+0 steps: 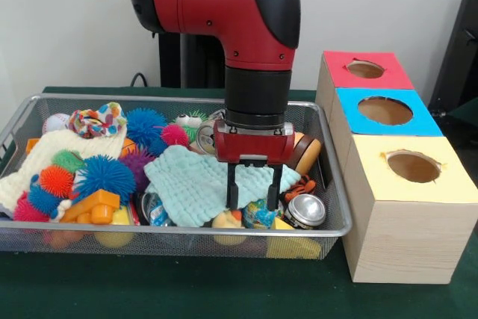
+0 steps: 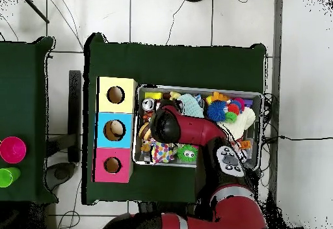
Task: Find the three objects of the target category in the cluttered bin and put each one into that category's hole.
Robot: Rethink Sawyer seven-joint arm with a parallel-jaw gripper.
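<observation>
The wire mesh bin is full of toys, cloths and cans; it also shows in the overhead view. My gripper is open, hanging low over the bin's front right part, fingertips in front of a pale green cloth. A pale yellow rounded toy lies just below the left fingertip at the bin's front wall. I cannot pick out an orange-tan toy with a face. The red-topped box's hole is at the far right, outside the bin, and also shows in the overhead view. In the overhead view the arm hides the gripper.
Blue-topped and yellow-topped boxes stand in a row nearer the camera than the red one. A metal can lies right of the gripper. Spiky balls, a cream cloth and orange blocks fill the bin's left.
</observation>
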